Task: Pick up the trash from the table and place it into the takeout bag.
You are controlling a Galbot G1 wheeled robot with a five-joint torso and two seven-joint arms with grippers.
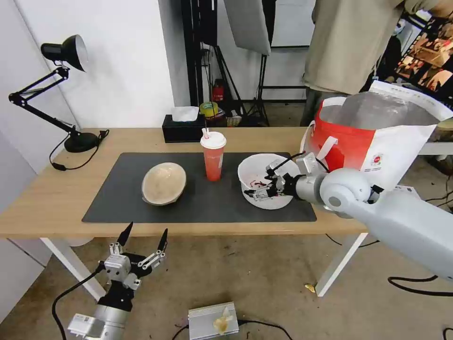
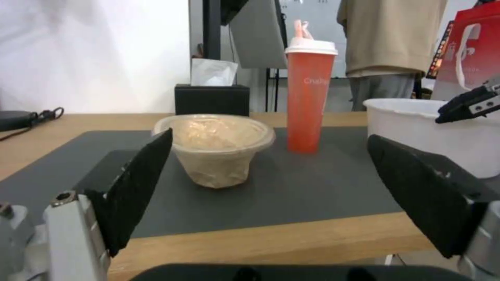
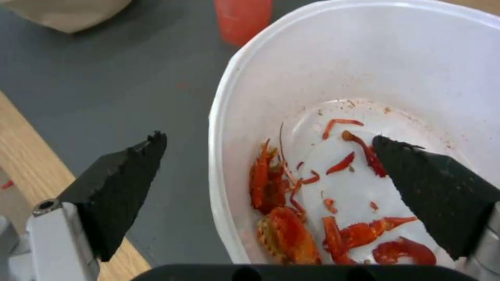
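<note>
White plastic bowl [image 3: 365, 70] rim straddled by right gripper [image 3: 268, 171], fingers spread | left gripper [image 1: 144, 241] spread, parked

You have two pale grey, smooth-shelled arms with rounded joint housings. The right gripper [image 1: 259, 191] has a silver metal body, black cabling looped over the wrist, and small screws in its linkages. The left gripper [image 1: 144, 236] has black, pointed, triangular fingers [image 2: 136, 183] with serrated edges, on silver brackets with round screw heads. A black cable trails from its wrist.
</note>
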